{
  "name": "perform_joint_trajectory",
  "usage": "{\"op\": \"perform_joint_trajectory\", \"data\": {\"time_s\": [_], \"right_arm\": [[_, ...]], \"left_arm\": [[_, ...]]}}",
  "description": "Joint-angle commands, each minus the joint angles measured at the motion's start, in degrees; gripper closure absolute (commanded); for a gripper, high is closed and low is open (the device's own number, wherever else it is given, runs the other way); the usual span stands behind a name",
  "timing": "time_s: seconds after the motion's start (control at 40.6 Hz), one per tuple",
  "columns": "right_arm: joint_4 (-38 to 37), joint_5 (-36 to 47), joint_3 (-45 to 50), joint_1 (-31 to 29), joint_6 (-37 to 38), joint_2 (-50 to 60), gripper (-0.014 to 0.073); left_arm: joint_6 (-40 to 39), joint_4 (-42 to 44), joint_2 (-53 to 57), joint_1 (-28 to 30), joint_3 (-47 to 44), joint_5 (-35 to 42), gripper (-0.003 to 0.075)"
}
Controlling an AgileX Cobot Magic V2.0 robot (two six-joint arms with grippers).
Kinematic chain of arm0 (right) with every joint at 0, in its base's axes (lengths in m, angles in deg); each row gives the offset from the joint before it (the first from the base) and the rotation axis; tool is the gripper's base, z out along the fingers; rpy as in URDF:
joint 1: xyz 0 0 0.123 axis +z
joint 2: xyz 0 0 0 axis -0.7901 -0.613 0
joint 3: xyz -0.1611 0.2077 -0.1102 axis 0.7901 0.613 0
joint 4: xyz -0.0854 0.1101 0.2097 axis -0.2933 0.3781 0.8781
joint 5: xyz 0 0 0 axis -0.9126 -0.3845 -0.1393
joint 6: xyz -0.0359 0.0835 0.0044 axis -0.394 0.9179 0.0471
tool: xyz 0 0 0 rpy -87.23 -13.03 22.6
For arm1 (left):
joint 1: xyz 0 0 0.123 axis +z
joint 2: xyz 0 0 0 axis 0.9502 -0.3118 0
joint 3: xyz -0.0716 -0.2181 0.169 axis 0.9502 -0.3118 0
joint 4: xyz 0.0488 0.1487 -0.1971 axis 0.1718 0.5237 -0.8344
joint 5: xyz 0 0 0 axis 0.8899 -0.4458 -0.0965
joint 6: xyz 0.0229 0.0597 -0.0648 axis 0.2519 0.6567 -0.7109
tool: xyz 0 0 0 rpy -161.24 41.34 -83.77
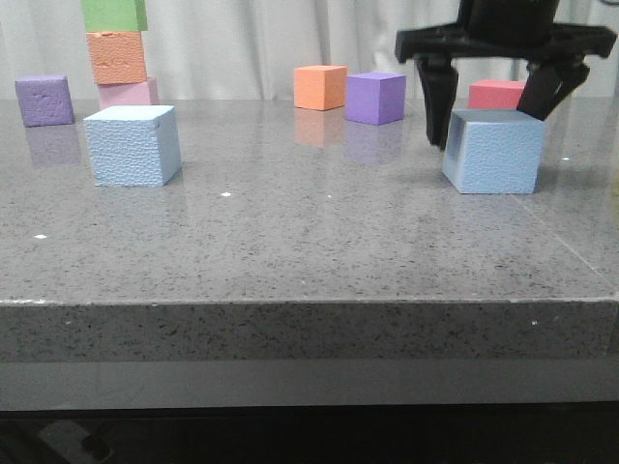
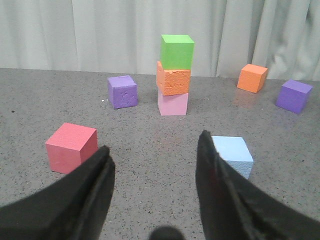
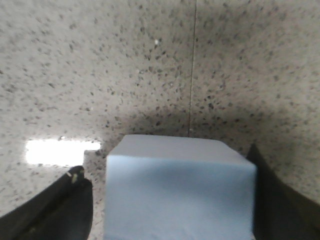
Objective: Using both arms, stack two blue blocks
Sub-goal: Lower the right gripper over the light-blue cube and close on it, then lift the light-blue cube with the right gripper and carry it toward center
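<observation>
right jaws (image 1: pixel 491 108) spread astride pebbled foam blue block (image 1: pixel 493 151), ungripped | left jaws (image 2: pixel 155 165) spread, empty

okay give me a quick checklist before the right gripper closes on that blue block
1. Right gripper open around right blue block: ok.
2. Block centred between fingers: not ok, nearer one finger in the wrist view.
3. Block flat on table: ok.
4. Left blue block top free for stacking: ok.
5. Left gripper open, holding nothing: ok.
6. Finger depth on the block: cannot tell.
</observation>
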Motion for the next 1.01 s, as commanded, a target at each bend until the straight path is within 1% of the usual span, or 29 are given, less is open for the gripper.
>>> {"op": "perform_joint_trajectory", "data": {"time_s": [0.0, 0.099, 0.172, 0.271, 0.32, 0.493, 0.616, 0.788, 0.887, 0.985], "right_arm": [[-0.30, 0.64, -1.93, -0.52, 0.16, 1.70, -0.0010], [-0.10, 0.29, -1.93, -0.52, 0.16, 1.62, -0.0001], [-0.10, -0.54, -1.93, -0.52, 0.16, 1.62, 0.0054], [0.47, -1.99, -2.01, -0.52, 0.16, 1.83, 0.0153], [1.60, -2.06, -2.12, -0.43, 0.16, 2.40, 0.0172], [6.33, -2.31, -2.12, 1.31, 0.16, 4.58, 0.0166], [7.05, -0.91, -2.19, 3.80, 1.69, 4.58, 0.0166], [6.28, 3.81, -2.51, 8.36, 4.41, 4.05, 0.0166], [3.78, 2.52, -6.11, 10.78, 7.31, 1.81, 0.0166], [-0.28, -1.02, -11.27, 12.84, 9.50, -1.16, 0.0166]], "left_arm": [[0.08, -0.40, -0.86, -0.45, 1.53, 4.99, 0.0357], [0.08, -0.40, -0.86, -0.45, 1.53, 4.99, 0.0357], [0.08, -0.40, -0.86, -0.45, 1.53, 4.99, 0.0357], [0.08, -0.40, -0.86, -0.45, 1.53, 4.99, 0.0357], [0.08, -0.40, -0.86, -0.45, 1.53, 4.99, 0.0357], [0.08, -0.40, -0.86, -0.45, 1.53, 4.99, 0.0357], [0.08, -0.40, -0.86, -0.45, 1.53, 4.99, 0.0357], [0.08, -0.40, -0.86, -0.45, 1.53, 4.99, 0.0357], [0.08, -0.40, -0.86, -0.45, 1.53, 4.99, 0.0357], [0.08, -0.40, -0.86, -0.45, 1.53, 4.99, 0.0357]]}}
